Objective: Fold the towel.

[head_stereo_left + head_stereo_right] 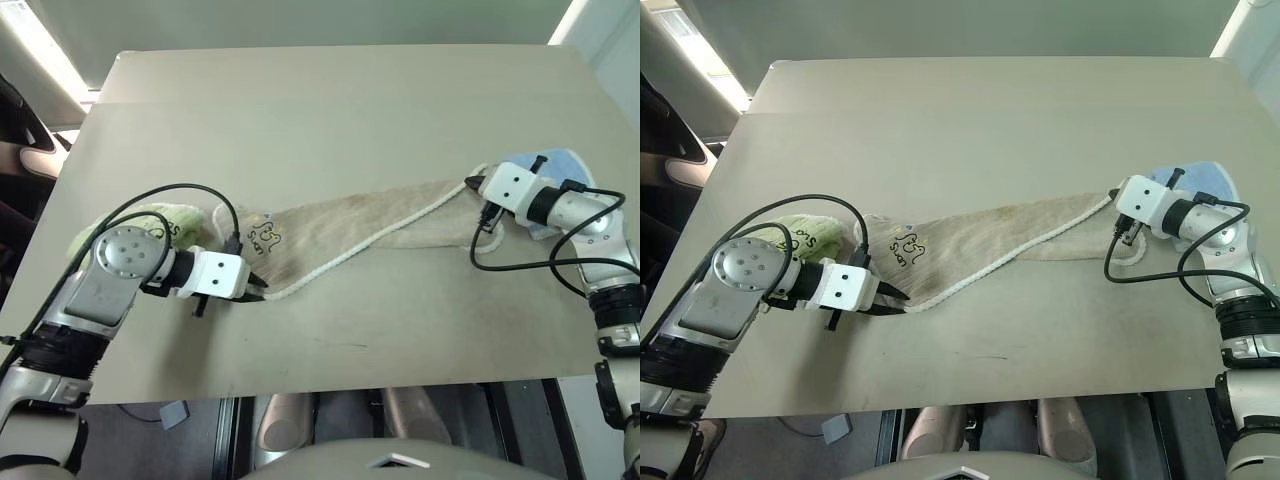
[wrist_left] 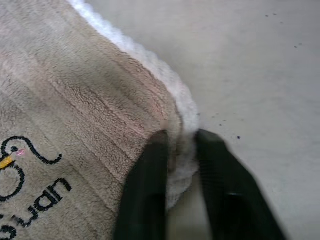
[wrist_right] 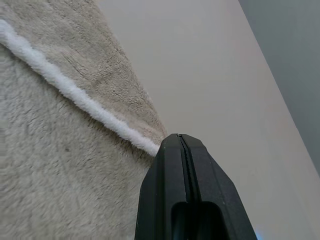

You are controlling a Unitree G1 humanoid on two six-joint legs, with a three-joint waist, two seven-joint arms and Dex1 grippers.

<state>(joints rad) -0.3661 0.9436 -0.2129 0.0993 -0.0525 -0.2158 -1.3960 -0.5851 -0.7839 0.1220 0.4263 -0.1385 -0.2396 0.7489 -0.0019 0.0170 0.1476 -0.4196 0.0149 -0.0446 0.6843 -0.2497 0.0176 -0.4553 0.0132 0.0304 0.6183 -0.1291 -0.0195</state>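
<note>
Beige terry, corded in white: towel (image 1: 370,228) stretched long and narrow across the table (image 1: 330,110), running from near the left edge up toward the far right. Dark embroidered mark (image 1: 264,238) showing near the left end. Left gripper (image 1: 258,292) closed narrow on the white corded edge at that end, black fingers (image 2: 145,190) pinching the folded rim, as seen in the left wrist view. Right gripper (image 1: 470,183) at the towel's far right corner, fingers pressed fully together with no gap in the right wrist view; tip just at the cord, but cannot tell whether any cloth is caught between them.

Green towel (image 1: 165,222) bunched just behind the left arm, touching the beige towel's left end. Blue towel (image 1: 553,165) lying under and behind the right wrist, partly hidden by it, close to the beige corner. Black cables (image 1: 510,262) looping off both wrists, the right one hanging over the towel's right end.
</note>
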